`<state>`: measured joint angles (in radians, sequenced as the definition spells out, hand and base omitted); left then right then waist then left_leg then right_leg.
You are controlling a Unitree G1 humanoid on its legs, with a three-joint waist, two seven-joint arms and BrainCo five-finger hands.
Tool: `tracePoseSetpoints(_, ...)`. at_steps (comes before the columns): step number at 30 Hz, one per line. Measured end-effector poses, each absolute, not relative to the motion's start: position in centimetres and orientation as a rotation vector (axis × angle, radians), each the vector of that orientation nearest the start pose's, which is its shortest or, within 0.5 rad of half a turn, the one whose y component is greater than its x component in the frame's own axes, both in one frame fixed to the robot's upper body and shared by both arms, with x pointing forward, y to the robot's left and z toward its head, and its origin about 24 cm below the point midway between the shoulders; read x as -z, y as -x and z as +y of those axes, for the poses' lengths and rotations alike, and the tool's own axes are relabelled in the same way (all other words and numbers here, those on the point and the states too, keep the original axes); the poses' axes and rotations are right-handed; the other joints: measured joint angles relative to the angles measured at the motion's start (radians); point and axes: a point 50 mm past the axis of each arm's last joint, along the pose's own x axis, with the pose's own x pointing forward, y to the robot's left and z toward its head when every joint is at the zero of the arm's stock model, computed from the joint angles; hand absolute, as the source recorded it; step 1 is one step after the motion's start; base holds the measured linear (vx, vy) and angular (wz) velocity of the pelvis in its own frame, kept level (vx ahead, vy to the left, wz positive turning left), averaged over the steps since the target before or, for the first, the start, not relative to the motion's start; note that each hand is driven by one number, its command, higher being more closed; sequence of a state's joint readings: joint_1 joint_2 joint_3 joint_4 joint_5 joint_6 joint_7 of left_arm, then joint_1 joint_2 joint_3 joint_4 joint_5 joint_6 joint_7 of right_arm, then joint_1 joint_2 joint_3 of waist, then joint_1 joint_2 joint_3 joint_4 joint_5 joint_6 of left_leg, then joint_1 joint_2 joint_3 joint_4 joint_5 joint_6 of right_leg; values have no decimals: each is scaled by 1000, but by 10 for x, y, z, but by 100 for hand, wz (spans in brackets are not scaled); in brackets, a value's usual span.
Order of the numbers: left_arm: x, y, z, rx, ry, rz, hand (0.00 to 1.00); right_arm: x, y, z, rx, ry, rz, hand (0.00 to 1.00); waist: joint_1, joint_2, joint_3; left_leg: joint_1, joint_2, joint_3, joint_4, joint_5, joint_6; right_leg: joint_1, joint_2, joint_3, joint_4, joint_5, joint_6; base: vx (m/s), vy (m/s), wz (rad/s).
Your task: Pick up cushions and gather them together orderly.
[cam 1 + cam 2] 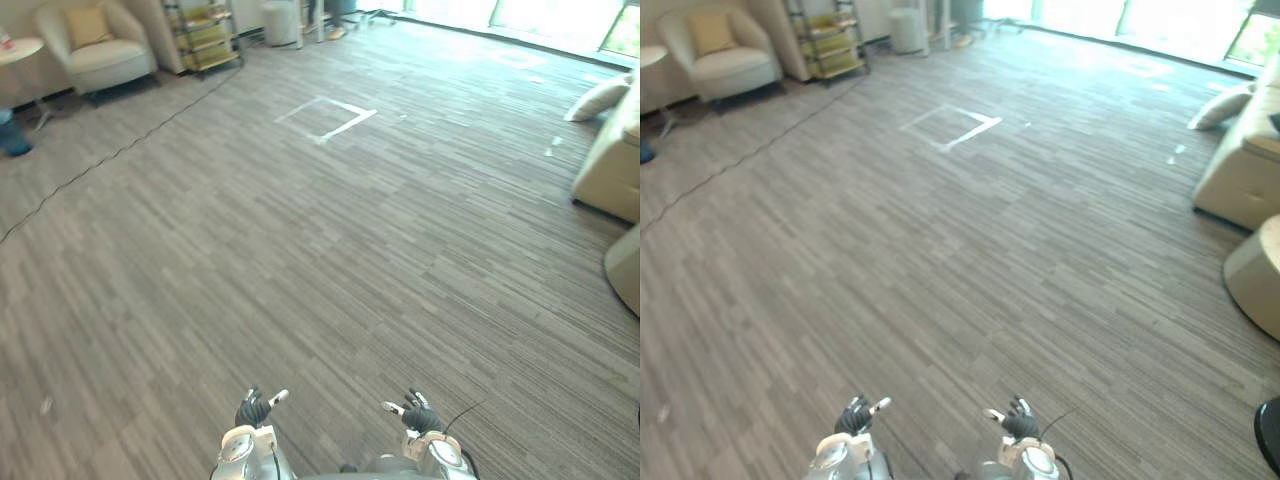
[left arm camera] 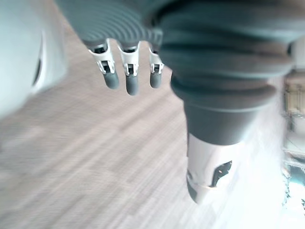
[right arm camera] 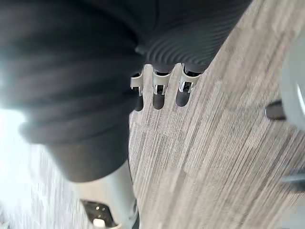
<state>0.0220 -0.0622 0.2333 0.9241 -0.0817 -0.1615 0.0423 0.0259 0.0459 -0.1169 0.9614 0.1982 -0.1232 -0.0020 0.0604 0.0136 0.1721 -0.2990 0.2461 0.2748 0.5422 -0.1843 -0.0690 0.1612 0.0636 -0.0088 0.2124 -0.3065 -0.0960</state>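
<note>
Well short of the white taped square (image 1: 327, 117), left hand (image 1: 254, 408) and right hand (image 1: 417, 414) hanging empty, fingers (image 2: 126, 81) loosely relaxed; far right of that square, pale cushion (image 1: 598, 98) on the floor (image 1: 300, 250) beside a beige sofa (image 1: 610, 160); far left, yellow cushion (image 1: 88, 26) in an armchair (image 1: 108, 58).

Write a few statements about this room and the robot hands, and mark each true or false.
1. The left robot hand holds a cushion. False: it holds nothing.
2. A tan cushion sits on the armchair at far left. True.
3. A pale cushion lies beside the sofa at far right. True.
4. A cushion lies inside the white tape square. False: the square encloses only bare floor.
5. The right robot hand holds nothing. True.
</note>
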Motion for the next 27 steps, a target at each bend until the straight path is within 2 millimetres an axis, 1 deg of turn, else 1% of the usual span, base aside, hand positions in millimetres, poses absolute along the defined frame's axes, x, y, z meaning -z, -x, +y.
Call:
tracePoseSetpoints(1, 137, -150, 169, -301, 205, 784, 0, 144, -143, -153, 211, -264, 855, 0, 1, -4, -6, -17, -31, -42, -132, 23, -8, 21, -11, 33, -11, -22, 15, 628, 309, -101)
tracePoseSetpoints(2, 137, -150, 169, -302, 203, 784, 0, 144, -142, -154, 216, -261, 859, 0, 2, -12, -15, -28, -53, -74, -196, 76, -15, 39, -27, 62, -13, -47, 30, 712, 373, -107)
tracePoseSetpoints(3, 138, -147, 171, -305, 198, 792, 0, 146, -136, -154, 221, -259, 873, 0, 11, -29, -47, -15, -86, -85, -196, 174, -17, 58, -59, 102, -10, -70, 56, 745, 365, -89)
tracePoseSetpoints(4, 138, -146, 177, -314, 184, 795, 0, 147, -134, -151, 222, -269, 883, 0, 0, -67, -69, -10, -105, -50, -162, 140, 14, 59, -98, 112, 4, -60, 69, 792, 354, -79)
tracePoseSetpoints(5, 138, -146, 178, -314, 181, 800, 0, 149, -130, -149, 224, -275, 892, 0, -2, -73, -72, -5, -100, -29, -117, 96, 26, 43, -114, 114, 51, -34, 102, 764, 340, -61)
tracePoseSetpoints(6, 139, -146, 180, -313, 175, 808, 0, 150, -127, -147, 216, -277, 904, 0, 4, -83, -73, 23, -100, -3, -80, 65, 41, 19, -122, 127, 155, 3, 125, 728, 350, -73)
tracePoseSetpoints(7, 141, -145, 181, -310, 170, 823, 0, 151, -125, -146, 218, -283, 912, 0, 6, -92, -73, 81, -111, 31, -84, 46, 62, -43, -134, 123, 337, 62, 158, 769, 385, -86)
tracePoseSetpoints(8, 143, -141, 180, -306, 169, 848, 0, 151, -124, -150, 232, -280, 907, 0, -4, -78, -64, 176, -127, 49, -130, 8, 76, -172, -151, 109, 619, 210, 222, 598, 267, -69)
tracePoseSetpoints(9, 145, -140, 178, -302, 169, 861, 0, 150, -125, -152, 233, -277, 896, 0, -8, -72, -60, 220, -133, 46, -155, -17, 76, -222, -159, 91, 737, 215, 228, 578, 225, -47)
tracePoseSetpoints(10, 147, -137, 174, -285, 162, 887, 0, 147, -129, -155, 231, -271, 873, 0, -19, -64, -55, 291, -138, 47, -179, -58, 64, -287, -176, 32, 860, 181, 209, 424, 97, -18)
tracePoseSetpoints(11, 148, -138, 171, -274, 157, 893, 0, 147, -130, -158, 237, -269, 866, 0, -23, -64, -55, 344, -140, 55, -199, -78, 61, -331, -194, -26, 902, 151, 188, 516, 94, -18)
tracePoseSetpoints(12, 148, -137, 169, -273, 159, 904, 0, 145, -131, -161, 253, -275, 855, 0, -21, -60, -54, 408, -136, 65, -238, -98, 56, -384, -207, -91, 906, 113, 167, 614, 85, -19)
tracePoseSetpoints(14, 149, -136, 169, -277, 160, 914, 0, 143, -135, -166, 270, -275, 830, 0, -28, -55, -51, 495, -131, 70, -306, -126, 46, -493, -223, -189, 830, 51, 148, 574, 15, -13)
tracePoseSetpoints(15, 150, -136, 168, -275, 161, 918, 0, 142, -137, -169, 280, -276, 821, 0, -33, -53, -46, 536, -129, 74, -335, -127, 45, -523, -222, -218, 759, 35, 134, 548, -72, 11)
tracePoseSetpoints(16, 150, -135, 166, -270, 165, 921, 0, 141, -139, -174, 296, -275, 811, 0, -53, -48, -45, 581, -118, 73, -367, -127, 46, -547, -222, -266, 629, 38, 130, 555, -140, 32)
tracePoseSetpoints(17, 150, -137, 164, -264, 168, 917, 0, 140, -140, -177, 300, -266, 805, 0, -65, -46, -44, 610, -109, 70, -393, -127, 46, -558, -223, -296, 495, 64, 123, 546, -171, 46)
tracePoseSetpoints(18, 149, -138, 162, -255, 168, 913, 0, 140, -138, -179, 303, -262, 809, 0, -66, -49, -44, 643, -114, 69, -422, -128, 47, -559, -225, -303, 371, 109, 125, 575, -200, 38)
tracePoseSetpoints(19, 150, -137, 159, -245, 170, 919, 0, 141, -136, -181, 309, -258, 815, 0, -68, -45, -41, 689, -122, 62, -447, -129, 47, -552, -222, -307, 346, 180, 29, 493, -160, 10)
tracePoseSetpoints(20, 151, -137, 155, -239, 179, 926, 0, 140, -137, -186, 313, -243, 812, 0, -65, -31, -43, 707, -107, 62, -448, -123, 50, -546, -208, -312, 370, 149, 34, 624, -204, -16)
tracePoseSetpoints(21, 152, -134, 150, -214, 183, 940, 0, 139, -140, -191, 316, -231, 807, 0, -69, -5, -44, 702, -87, 53, -399, -73, 29, -548, -201, -313, 428, 70, 29, 611, -249, -23)
tracePoseSetpoints(22, 152, -134, 150, -204, 178, 940, 0, 139, -141, -193, 325, -232, 802, 0, -79, 6, -43, 685, -71, 28, -336, -41, -10, -538, -194, -311, 454, 34, 12, 712, -328, -17)
tracePoseSetpoints(23, 152, -135, 150, -204, 178, 938, 0, 137, -142, -195, 332, -233, 794, 0, -80, 19, -40, 653, -45, -9, -230, -15, -43, -510, -171, -311, 449, 12, 1, 707, -346, -15)
tracePoseSetpoints(24, 151, -136, 153, -222, 186, 930, 0, 138, -142, -195, 332, -235, 801, 0, -82, 31, -34, 568, -6, -81, -10, 63, -108, -454, -138, -309, 411, -6, -7, 577, -256, -28)
tracePoseSetpoints(25, 152, -133, 157, -244, 192, 934, 0, 139, -141, -194, 329, -239, 810, 0, -78, 32, -30, 473, 16, -137, 218, 118, -175, -387, -104, -303, 354, -8, -9, 560, -204, -44)
tracePoseSetpoints(26, 152, -132, 159, -262, 202, 932, 0, 140, -140, -190, 317, -240, 819, 0, -75, 33, -26, 415, 33, -132, 365, 116, -175, -320, -80, -289, 302, -5, -14, 537, -138, -53)
tracePoseSetpoints(27, 150, -133, 164, -285, 209, 906, 0, 141, -141, -184, 293, -238, 826, 0, -72, 23, -16, 349, 48, -102, 486, 91, -149, -228, -61, -271, 231, -2, -20, 613, -128, -69)
